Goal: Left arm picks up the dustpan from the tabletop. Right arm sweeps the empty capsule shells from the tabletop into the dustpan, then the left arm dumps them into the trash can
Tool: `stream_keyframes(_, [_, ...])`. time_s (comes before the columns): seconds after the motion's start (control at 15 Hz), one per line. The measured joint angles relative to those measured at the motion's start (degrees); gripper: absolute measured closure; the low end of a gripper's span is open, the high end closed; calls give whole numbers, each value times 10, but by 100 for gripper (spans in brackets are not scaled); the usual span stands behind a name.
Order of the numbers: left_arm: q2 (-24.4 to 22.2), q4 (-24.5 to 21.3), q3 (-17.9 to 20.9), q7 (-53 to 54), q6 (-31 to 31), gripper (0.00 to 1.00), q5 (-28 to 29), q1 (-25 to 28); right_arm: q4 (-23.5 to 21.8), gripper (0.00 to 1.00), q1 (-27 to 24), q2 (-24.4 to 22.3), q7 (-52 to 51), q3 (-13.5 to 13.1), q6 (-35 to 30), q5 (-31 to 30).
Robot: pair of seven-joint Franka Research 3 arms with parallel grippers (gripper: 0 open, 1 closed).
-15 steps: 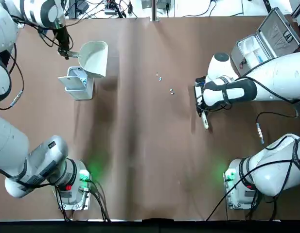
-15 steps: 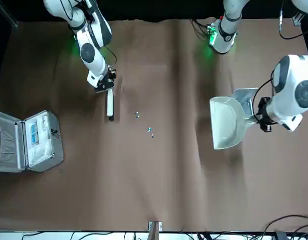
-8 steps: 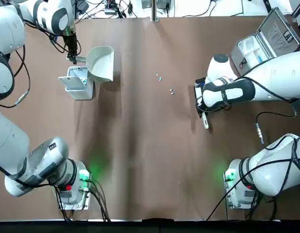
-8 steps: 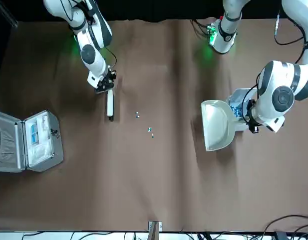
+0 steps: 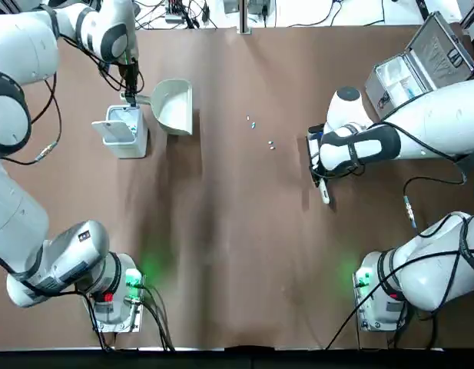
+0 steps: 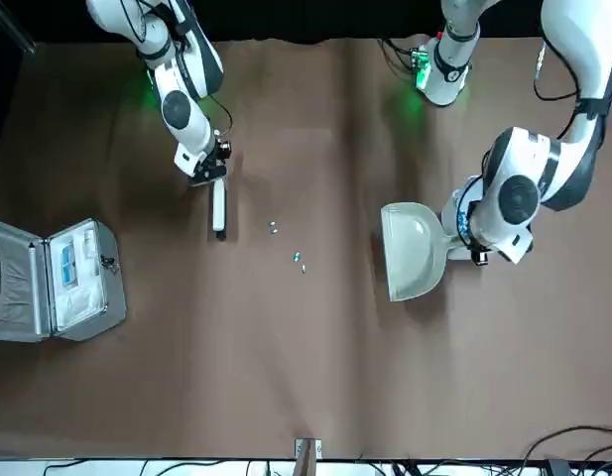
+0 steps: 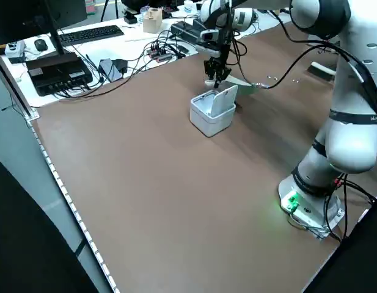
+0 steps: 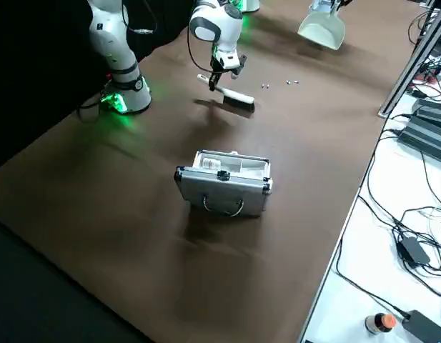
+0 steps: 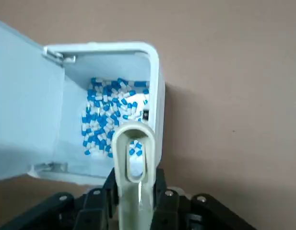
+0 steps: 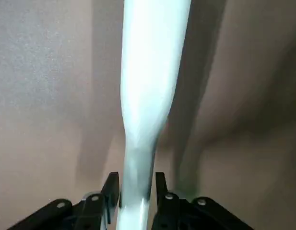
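Dustpan (image 5: 174, 108) in the upper left of the frame from above, just beside the trash can (image 5: 130, 151), scoop towards the middle, probably so as to meet the sweep. Left gripper (image 5: 132, 98) at the handle's outer end, leaving the scoop free. Capsule shells (image 5: 253, 124) scattered at upper centre, between scoop and brush (image 5: 324, 192). Right gripper (image 5: 317, 157) right of centre, well apart from the dustpan.

From the front, scoop right of centre, still short of the shells near the centre; brush at upper left of centre, upright in the frame. Next, by judgement, dustpan nearer the shells, rim low against the tabletop (image 6: 315, 387), then a brush stroke into it. Too high a rim, and likely shells slipping beneath.

From the left side, can near upper centre, lid (image 7: 224, 101) raised, presumably ready for the dumping.

From the right side, scoop at the upper right, bare inside; bristles (image 8: 239, 104) near upper centre, facing the shells' side, suited to a push that way.

In the left wrist view, dustpan handle clamped between the fingers, above a can holding many blue-and-white capsules (image 9: 102, 117).

In the right wrist view, brush handle grasped between the fingers at bottom centre.
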Motion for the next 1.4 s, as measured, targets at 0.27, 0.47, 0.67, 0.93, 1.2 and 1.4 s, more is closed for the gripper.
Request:
stream_keyframes(0.27, [27,0,-1,-73,4,67,32,-40,0,66,0,7,0,0,7,0])
stream_keyframes(0.47, [30,0,-1,-82,5,67,35,-53,0,70,0,7,0,0,7,0])
stream_keyframes(0.67, [30,0,-1,-91,9,67,35,-71,0,74,0,7,0,0,7,0])
stream_keyframes(0.93, [35,0,-2,-159,18,67,72,-111,2,74,0,7,0,-2,6,0])
stream_keyframes(1.2, [50,0,-2,-222,20,67,104,-154,13,74,-2,7,1,-4,-1,0])
stream_keyframes(1.4, [53,0,-2,-233,20,67,107,-172,19,74,-3,7,1,-6,-3,0])
